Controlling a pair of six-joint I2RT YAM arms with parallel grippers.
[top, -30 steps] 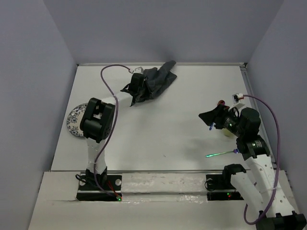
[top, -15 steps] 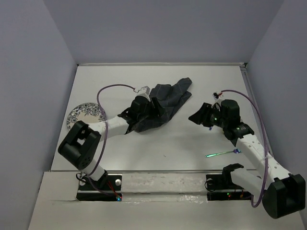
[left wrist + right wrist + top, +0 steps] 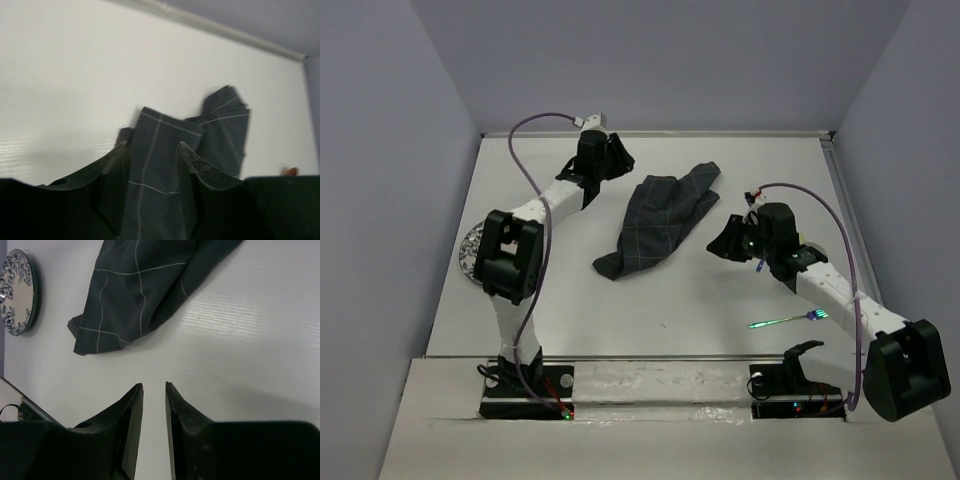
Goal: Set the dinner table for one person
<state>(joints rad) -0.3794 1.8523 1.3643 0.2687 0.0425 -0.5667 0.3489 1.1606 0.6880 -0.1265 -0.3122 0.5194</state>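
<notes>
The white dinner table (image 3: 570,300) carries a dark navy checked placemat (image 3: 660,222), which lies rumpled and partly folded at the middle back. My left gripper (image 3: 615,160) is open and empty, raised at the far back left of the cloth. In the left wrist view the placemat (image 3: 165,150) shows between and beyond its fingertips (image 3: 152,145). My right gripper (image 3: 725,240) is narrowly open and empty, just right of the cloth. In the right wrist view it (image 3: 154,385) hovers over bare table, with the placemat (image 3: 145,285) ahead.
A blue-patterned plate (image 3: 470,250) sits at the left edge, partly hidden by the left arm, and also shows in the right wrist view (image 3: 17,292). A green fork (image 3: 785,320) lies at the front right. Grey walls border the table on three sides.
My left gripper has let go of the placemat and swung up to the back left. The cloth now lies loose on the table. My right gripper has edged left toward it.
</notes>
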